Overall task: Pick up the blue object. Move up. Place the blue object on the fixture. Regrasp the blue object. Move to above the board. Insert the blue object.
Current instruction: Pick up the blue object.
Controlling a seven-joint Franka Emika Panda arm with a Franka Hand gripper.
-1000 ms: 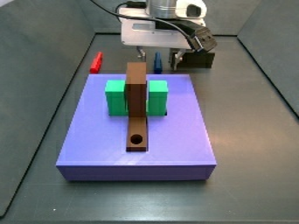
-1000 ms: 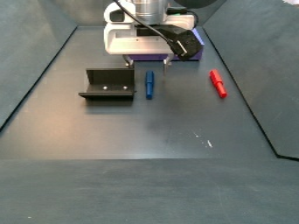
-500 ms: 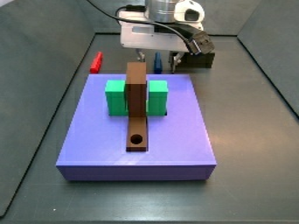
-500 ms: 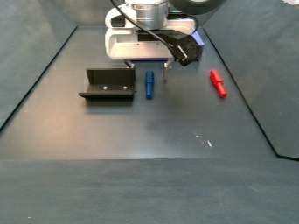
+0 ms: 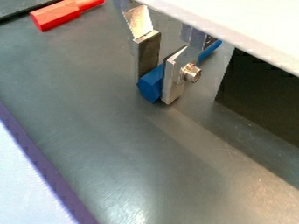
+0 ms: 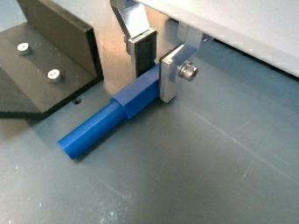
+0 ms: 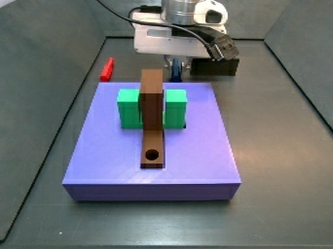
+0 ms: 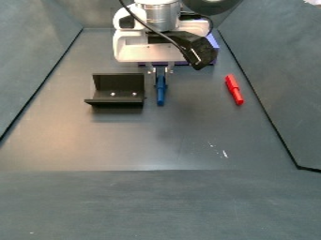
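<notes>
The blue object (image 8: 160, 91) lies flat on the dark floor between the fixture (image 8: 115, 91) and a red peg (image 8: 234, 89). My gripper (image 8: 160, 73) is down over its far end. In both wrist views the silver fingers (image 6: 173, 74) stand on either side of the blue object (image 6: 105, 127) and press its thicker end (image 5: 149, 86). The gripper (image 5: 160, 85) is shut on it, and it still rests on the floor. The fixture (image 6: 41, 52) is close beside it. The board (image 7: 156, 146) lies near the front in a side view.
The red peg (image 7: 107, 68) lies by the board's far left corner and also shows in a wrist view (image 5: 65, 12). Green blocks (image 7: 129, 107) and a brown bar with a round hole (image 7: 154, 156) sit on the board. Dark walls ring the floor.
The gripper has come down over the blue object and its fingers have closed from wide apart onto it. The blue object has not moved.
</notes>
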